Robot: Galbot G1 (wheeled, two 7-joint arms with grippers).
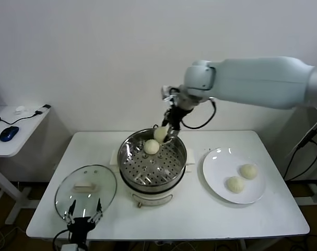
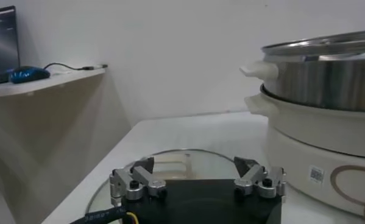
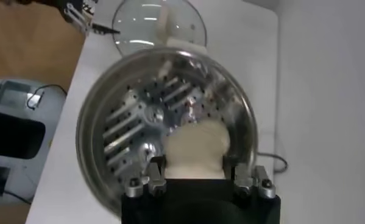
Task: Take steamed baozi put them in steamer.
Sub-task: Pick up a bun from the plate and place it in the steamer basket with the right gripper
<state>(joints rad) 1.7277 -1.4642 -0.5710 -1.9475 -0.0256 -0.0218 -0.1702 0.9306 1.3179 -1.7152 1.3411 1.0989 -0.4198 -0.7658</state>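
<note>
Plain white wall behind, and a white table (image 1: pixel 200 209) up front carrying everything. The steamer (image 1: pixel 153 163) sits about dead centre on the table, shiny steel pot with the perforated tray inside, on its cream base. One baozi (image 1: pixel 151 147) is already lying on the tray toward the 12 o'clock side of the pot. The right pincer (image 1: pixel 167 134) hangs just over the pot's rim at roughly 1 o'clock, clenched on another baozi (image 3: pixel 197 148), and the right wrist view shows that bun squeezed between the two fingers (image 3: pixel 156 173) right above the holes of the tray. Over at 3 o'clock from the steamer there's a flat white plate (image 1: pixel 215 167) with two more buns (image 1: pixel 242 178) on it, side by side and just about touching. At 8 o'clock from the steamer the glass lid (image 1: pixel 86 191) with its white handle lies flat on the table. The left pincer (image 1: pixel 84 215) is parked low at the table's near edge, right by the lid's 6 o'clock rim, fingers spread wide and gripping nothing. A small side table (image 1: pixel 17 133) with a blue mouse (image 1: pixel 8 133) stands off at 9 o'clock.
</note>
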